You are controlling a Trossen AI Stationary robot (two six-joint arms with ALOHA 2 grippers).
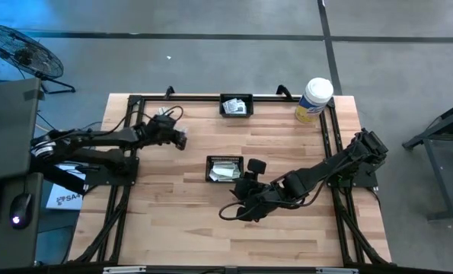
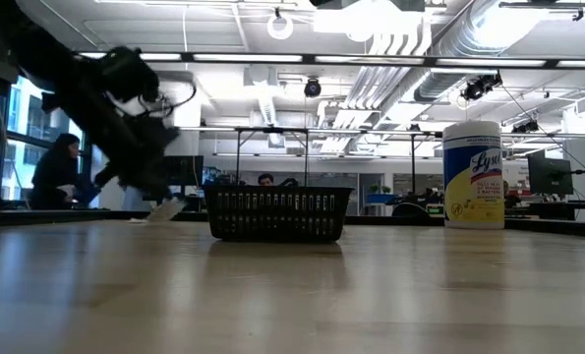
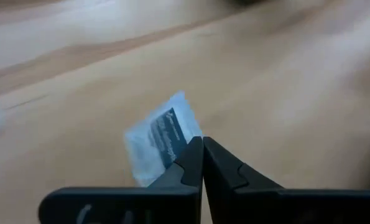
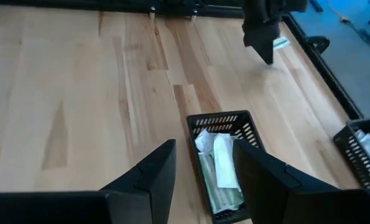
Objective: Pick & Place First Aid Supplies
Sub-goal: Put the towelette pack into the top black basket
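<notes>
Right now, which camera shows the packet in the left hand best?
The left wrist view: the white square packet shows clearly, pinched by the shut left hand. The low view shows a pale blur, the right wrist view a sliver, the high view nothing clear.

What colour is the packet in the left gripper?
White with dark print; the packet shows best in the left wrist view.

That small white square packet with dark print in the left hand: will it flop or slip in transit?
Likely light and a bit floppy: the small white square packet with dark print looks thin and flat. The left hand pinches only one corner with its fingers shut, so the packet may swivel or slide out on a fast swing.
</notes>
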